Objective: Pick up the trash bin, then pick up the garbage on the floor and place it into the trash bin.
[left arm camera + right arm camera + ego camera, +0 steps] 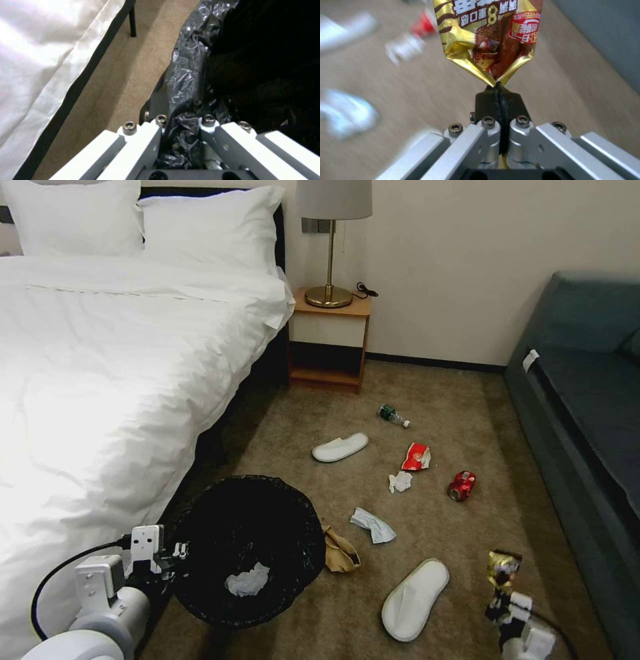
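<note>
Both arms hold something: one has the bin, one has a snack wrapper.

From the head, the left gripper [175, 551] holds the trash bin [247, 550] by its rim beside the bed [100, 380], a white tissue [248, 581] inside; the right gripper [501, 588] holds a gold wrapper [503, 568] up. At the left wrist, fingers [160, 130] are closed on the crinkled bag rim [181, 75]. At the right wrist, fingers [488, 98] pinch the wrapper's corner; the blurry litter on the floor past them is probably tissue.
</note>
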Tool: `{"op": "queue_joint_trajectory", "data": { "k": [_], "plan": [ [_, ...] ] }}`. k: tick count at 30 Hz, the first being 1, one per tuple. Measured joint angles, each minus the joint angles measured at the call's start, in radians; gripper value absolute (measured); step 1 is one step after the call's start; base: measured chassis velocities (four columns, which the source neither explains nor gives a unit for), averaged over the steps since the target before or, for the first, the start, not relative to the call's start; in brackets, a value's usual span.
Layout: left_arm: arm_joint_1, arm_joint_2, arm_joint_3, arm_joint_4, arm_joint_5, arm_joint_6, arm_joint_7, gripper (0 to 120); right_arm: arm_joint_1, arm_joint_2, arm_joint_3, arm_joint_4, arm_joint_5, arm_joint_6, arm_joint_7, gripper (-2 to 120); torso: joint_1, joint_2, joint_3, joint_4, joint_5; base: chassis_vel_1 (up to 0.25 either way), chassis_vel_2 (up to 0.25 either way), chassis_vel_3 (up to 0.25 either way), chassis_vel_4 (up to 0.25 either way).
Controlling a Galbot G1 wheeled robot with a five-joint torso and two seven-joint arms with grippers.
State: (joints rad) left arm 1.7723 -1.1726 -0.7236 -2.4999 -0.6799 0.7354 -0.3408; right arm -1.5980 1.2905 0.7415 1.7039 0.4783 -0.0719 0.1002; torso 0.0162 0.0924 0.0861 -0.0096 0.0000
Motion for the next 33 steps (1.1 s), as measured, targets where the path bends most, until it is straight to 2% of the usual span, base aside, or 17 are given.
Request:
{"op": "queue_joint_trajectory", "data": {
  "k": [1, 2, 5, 6, 8, 9, 12, 13, 14, 15, 18, 20, 24, 31, 33],
  "plan": [
    [-0.003, 0.002, 0.001, 0.000, -0.001, 0.000, -0.001, 2, 0.002, 0.011, 0.036, 0.053, -0.007, -0.034, -0.043, 0, 0.000, 0.000, 0.000, -0.0003, -0.0003, 0.000, 0.000, 0.000, 0.000],
    [-0.003, 0.002, 0.001, 0.000, -0.001, 0.000, -0.001, 2, 0.002, 0.011, 0.036, 0.053, -0.007, -0.034, -0.043, 0, 0.000, 0.000, 0.000, -0.0003, -0.0003, 0.000, 0.000, 0.000, 0.000],
    [-0.013, 0.013, 0.004, 0.000, -0.006, 0.000, -0.003, 2, 0.019, -0.029, 0.079, 0.206, 0.011, -0.115, -0.137, 0, 0.000, 0.000, 0.000, -0.0005, 0.0000, 0.000, 0.000, 0.000, 0.000],
    [-0.013, 0.013, 0.004, 0.000, -0.006, 0.000, -0.003, 2, 0.019, -0.029, 0.079, 0.206, 0.011, -0.115, -0.137, 0, 0.000, 0.000, 0.000, -0.0005, 0.0000, 0.000, 0.000, 0.000, 0.000],
    [-0.016, 0.019, 0.008, 0.000, -0.008, 0.000, -0.003, 2, 0.042, -0.090, 0.080, 0.282, 0.037, -0.153, -0.177, 0, 0.000, 0.000, 0.000, -0.0002, 0.0002, 0.000, 0.000, 0.000, 0.000],
    [-0.016, 0.019, 0.008, 0.000, -0.008, 0.000, -0.003, 2, 0.042, -0.090, 0.080, 0.282, 0.037, -0.153, -0.177, 0, 0.000, 0.000, 0.000, -0.0002, 0.0002, 0.000, 0.000, 0.000, 0.000],
    [-0.019, 0.028, 0.016, 0.000, -0.006, 0.000, -0.004, 2, 0.093, -0.234, 0.037, 0.407, 0.120, -0.225, -0.206, 0, 0.000, 0.000, 0.000, 0.0000, -0.0003, 0.000, 0.000, 0.000, 0.000],
    [-0.019, 0.028, 0.016, 0.000, -0.006, 0.000, -0.004, 2, 0.093, -0.234, 0.037, 0.407, 0.120, -0.225, -0.206, 0, 0.000, 0.000, 0.000, 0.0000, -0.0003, 0.000, 0.000, 0.000, 0.000],
    [-0.021, 0.034, 0.017, 0.000, -0.006, 0.000, -0.005, 2, 0.116, -0.280, 0.006, 0.452, 0.173, -0.249, -0.208, 0, 0.000, 0.000, 0.000, 0.0000, -0.0001, 0.000, 0.000, 0.000, 0.000],
    [-0.021, 0.034, 0.017, 0.000, -0.006, 0.000, -0.005, 2, 0.116, -0.280, 0.006, 0.452, 0.173, -0.249, -0.208, 0, 0.000, 0.000, 0.000, 0.0000, -0.0001, 0.000, 0.000, 0.000, 0.000],
    [-0.027, 0.053, 0.022, 0.000, -0.014, 0.000, -0.006, 2, 0.186, -0.354, -0.091, 0.533, 0.318, -0.314, -0.208, 0, 0.000, 0.000, 0.000, 0.0000, 0.0000, 0.000, 0.000, 0.000, 0.000],
    [-0.032, 0.062, 0.027, 0.000, -0.025, 0.000, -0.014, 2, 0.227, -0.379, -0.139, 0.548, 0.354, -0.334, -0.229, 0, 0.000, 0.000, 0.000, -0.0001, -0.0001, 0.000, 0.000, 0.000, 0.000],
    [-0.043, 0.081, 0.048, 0.000, -0.069, 0.000, -0.038, 2, 0.295, -0.415, -0.211, 0.541, 0.346, -0.340, -0.294, 0, 0.000, 0.000, 0.000, -0.0001, 0.0000, 0.000, 0.000, 0.000, 0.000],
    [-0.069, 0.114, 0.070, 0.000, -0.099, 0.000, -0.050, 2, 0.365, -0.447, -0.308, 0.567, 0.355, -0.345, -0.310, 0, 0.000, 0.000, 0.000, -0.0006, -0.0001, 0.000, 0.000, 0.000, 0.000],
    [-0.070, 0.115, 0.077, 0.000, -0.100, 0.000, -0.050, 2, 0.435, -0.446, -0.405, 0.574, 0.355, -0.348, -0.311, 0, 0.000, 0.000, 0.000, -0.0004, -0.0003, 0.000, 0.000, 0.000, 0.000]
  ]
}}
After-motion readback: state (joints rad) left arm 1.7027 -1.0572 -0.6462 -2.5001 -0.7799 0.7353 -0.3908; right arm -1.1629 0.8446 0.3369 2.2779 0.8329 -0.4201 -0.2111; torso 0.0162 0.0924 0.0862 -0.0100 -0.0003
